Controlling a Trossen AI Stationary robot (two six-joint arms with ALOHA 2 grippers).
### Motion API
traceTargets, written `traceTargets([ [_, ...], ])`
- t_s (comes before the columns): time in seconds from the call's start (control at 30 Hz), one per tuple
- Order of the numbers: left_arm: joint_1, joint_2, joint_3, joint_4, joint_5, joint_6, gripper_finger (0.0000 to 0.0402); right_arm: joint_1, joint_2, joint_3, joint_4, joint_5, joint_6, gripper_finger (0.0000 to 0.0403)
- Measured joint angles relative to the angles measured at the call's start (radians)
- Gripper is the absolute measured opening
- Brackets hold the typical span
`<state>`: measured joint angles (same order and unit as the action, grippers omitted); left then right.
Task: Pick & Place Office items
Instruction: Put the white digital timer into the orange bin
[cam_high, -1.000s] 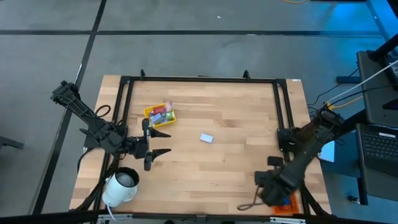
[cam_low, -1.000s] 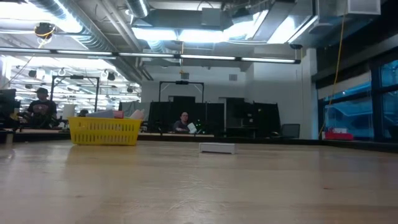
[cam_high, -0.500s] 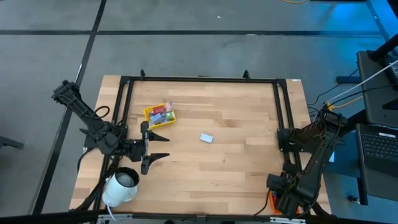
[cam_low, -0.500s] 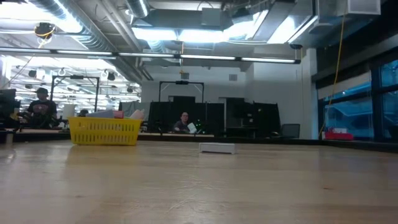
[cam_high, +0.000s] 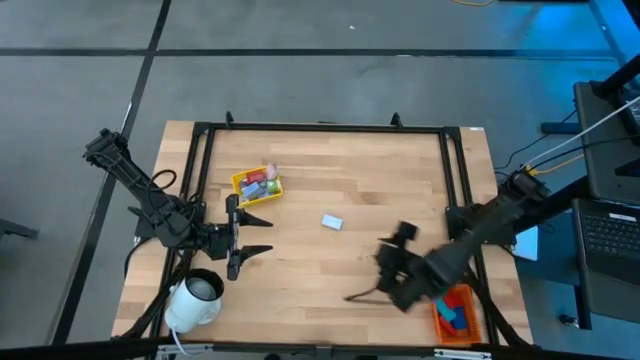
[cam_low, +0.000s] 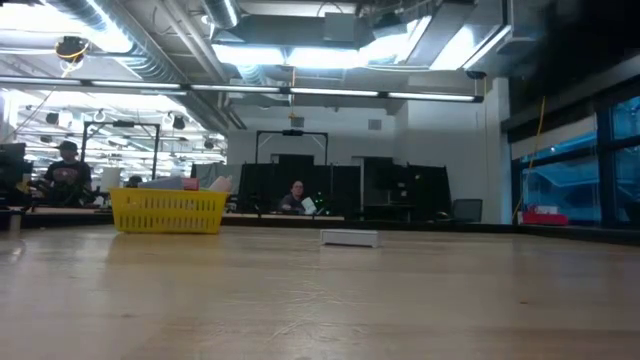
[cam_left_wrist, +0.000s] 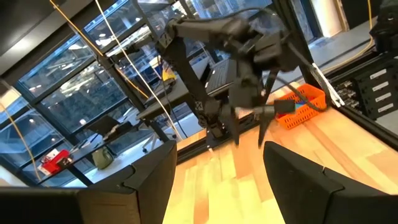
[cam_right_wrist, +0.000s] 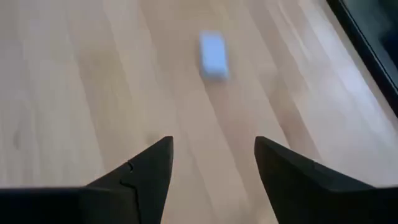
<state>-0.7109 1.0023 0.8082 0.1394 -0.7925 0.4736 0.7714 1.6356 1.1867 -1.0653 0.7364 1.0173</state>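
One light blue office item (cam_high: 332, 222) lies flat on the table's middle; it also shows in the low view (cam_low: 350, 238) and ahead of my right fingers (cam_right_wrist: 213, 55). Several more pieces fill the yellow tray (cam_high: 257, 184) at the far left, and blue ones lie in the orange tray (cam_high: 455, 310) at the near right corner. My right gripper (cam_high: 368, 285) (cam_right_wrist: 211, 162) hangs open above bare wood, between the orange tray and the light blue piece, pointing toward it. My left gripper (cam_high: 262, 232) (cam_left_wrist: 217, 174) waits open near the yellow tray, holding nothing.
A white roll with a dark hollow (cam_high: 195, 298) stands at the near left corner, beside my left arm. A black frame (cam_high: 320, 127) runs round the tabletop. Bare wood lies between the light blue piece and both grippers. People sit in the room behind the table.
My right gripper first went to the near right corner, over the orange tray, then swung up and toward the table's middle, toward the light blue piece. The orange tray with its blue pieces now shows uncovered. The light blue piece has stayed where it was.
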Motion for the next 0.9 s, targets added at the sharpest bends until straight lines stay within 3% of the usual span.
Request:
traceTargets([
  [0.13,0.0,0.0,0.0,0.0,-0.002,0.002,0.0237,-0.168,0.0,-0.081,0.427,-0.018,-0.405,0.0229],
  [0.27,0.0,0.0,0.0,-0.001,-0.002,0.003,0.0237,-0.339,0.0,-0.154,0.688,-0.124,-0.64,0.0229],
  [0.43,-0.006,0.0,0.0,-0.007,-0.002,-0.001,0.0237,-0.539,0.011,-0.228,0.921,-0.357,-0.714,0.0236],
  [0.57,-0.013,0.0,0.0,-0.008,-0.002,-0.001,0.0237,-0.649,0.051,-0.243,1.031,-0.483,-0.727,0.0251],
  [0.7,-0.017,0.0,0.0,-0.008,-0.002,-0.004,0.0237,-0.687,0.094,-0.242,1.06,-0.547,-0.737,0.027],
  [0.9,-0.017,0.0,0.0,-0.008,-0.002,0.0,0.0237,-0.685,0.161,-0.242,1.064,-0.562,-0.738,0.0292],
])
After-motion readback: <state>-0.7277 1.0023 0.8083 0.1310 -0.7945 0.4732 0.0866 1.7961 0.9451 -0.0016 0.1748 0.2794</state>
